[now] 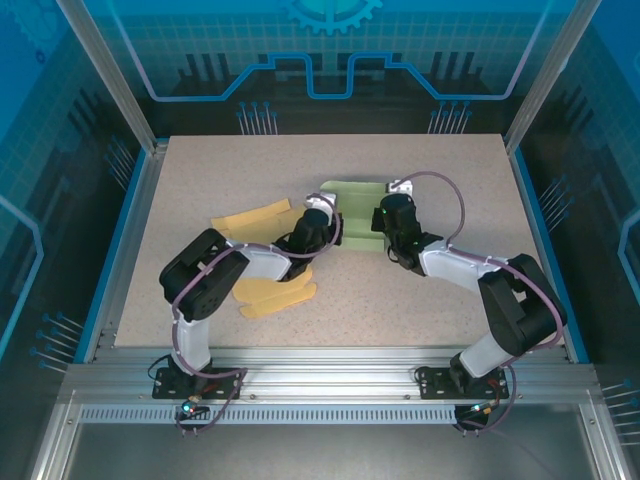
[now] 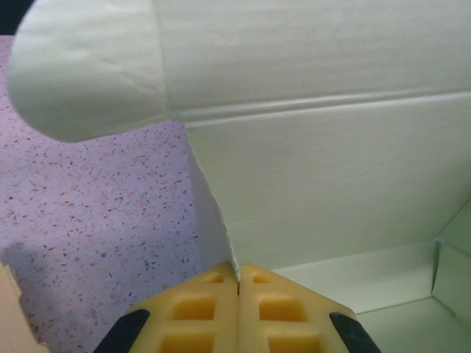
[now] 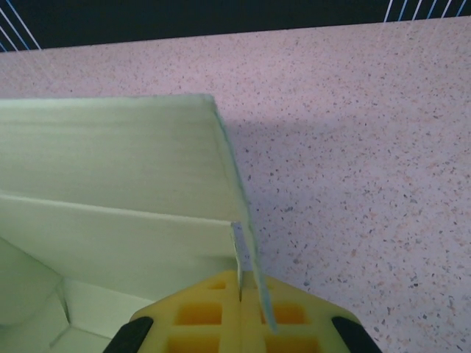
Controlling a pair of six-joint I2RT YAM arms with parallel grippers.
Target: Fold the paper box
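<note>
Top view: we see a pale green, matte paper box (image 1: 352, 200) at the middle of the speckled table (image 1: 450, 170). Both arms bend inward to it, and flat yellow sheets (image 1: 250, 215) lie left of the middle. Left wrist: the left gripper (image 2: 238, 273), fingers together, pinches a thin box wall. Right wrist: the right gripper (image 3: 241, 278) likewise clamps a creased wall edge.

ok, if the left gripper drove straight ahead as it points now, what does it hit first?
The green box: the left gripper pinches its side wall, and the upright panel stands right ahead, though depth is unclear.
</note>
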